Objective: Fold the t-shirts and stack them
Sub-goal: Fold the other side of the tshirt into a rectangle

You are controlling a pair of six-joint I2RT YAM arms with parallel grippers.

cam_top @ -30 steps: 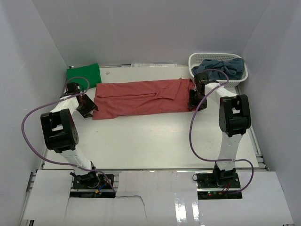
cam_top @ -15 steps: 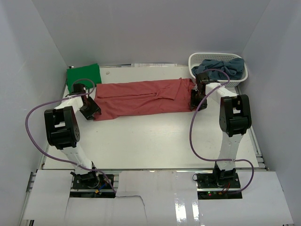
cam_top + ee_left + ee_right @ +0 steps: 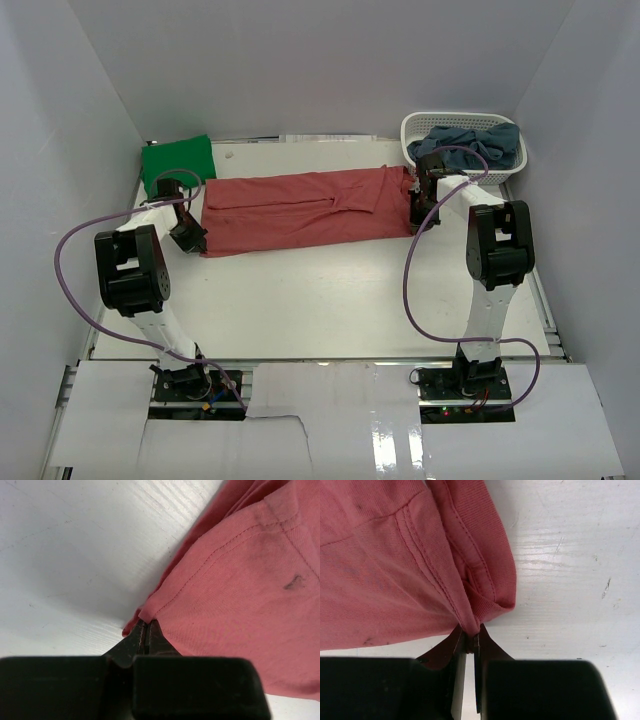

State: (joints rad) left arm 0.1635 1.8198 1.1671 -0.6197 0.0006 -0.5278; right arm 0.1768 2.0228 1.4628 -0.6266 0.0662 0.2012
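Note:
A salmon-red t-shirt (image 3: 300, 208) lies folded into a long strip across the table's far half. My left gripper (image 3: 192, 238) is shut on its near-left corner; in the left wrist view the fingertips (image 3: 146, 626) pinch the hem of the red cloth (image 3: 240, 600). My right gripper (image 3: 414, 214) is shut on the right end, where the fingertips (image 3: 471, 634) bite a bunched fold of the red t-shirt (image 3: 395, 580). A folded bright green t-shirt (image 3: 176, 160) rests at the far left. Grey-blue t-shirts (image 3: 470, 140) fill the basket.
The white lattice basket (image 3: 510, 166) stands at the far right corner, just behind my right gripper. White walls close in the table on three sides. Purple cables loop from both arms.
Both grippers have closed on the red t-shirt's ends. The left gripper moved in toward the shirt's near-left corner; the right one stayed at the right end.

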